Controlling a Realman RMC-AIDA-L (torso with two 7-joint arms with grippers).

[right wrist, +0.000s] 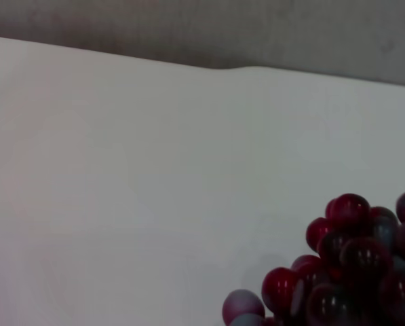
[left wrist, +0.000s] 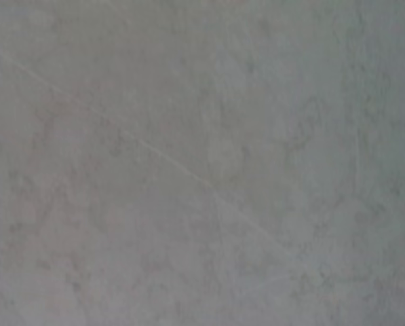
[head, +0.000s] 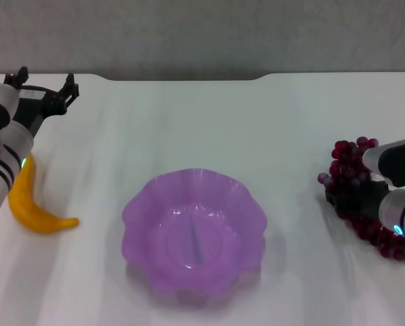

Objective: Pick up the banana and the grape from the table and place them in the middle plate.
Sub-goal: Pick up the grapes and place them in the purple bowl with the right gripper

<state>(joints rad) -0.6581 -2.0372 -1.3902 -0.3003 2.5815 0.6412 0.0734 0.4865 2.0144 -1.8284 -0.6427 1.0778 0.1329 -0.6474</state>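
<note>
Left arm: reached along the far-left edge of the counter (head: 202, 122), white forearm over the upper end of the banana (head: 36, 207). Left claw (head: 46, 85) sat near the counter's far-left corner, its dark fingers spread wide with nothing between them; its wrist view showed only a plain grey mottled surface.

Right arm: entered from the right edge, forearm lying low across the grape (head: 355, 180) bunch. Right claw (head: 348, 200) was a dark mass pressed among the berries; whether it was wide, narrow or gripping could not be told. Its wrist view showed the grape (right wrist: 344, 272) close up against bare counter (right wrist: 155, 170).

Banana: on the counter at left, curved, its tip pointing right toward the dish, apart from it.

Grape: on the counter at right, cluster running from far to near under the arm.

Middle plate (head: 138, 204): purple scalloped dish, centre near, between the two fruits, nothing inside.
</note>
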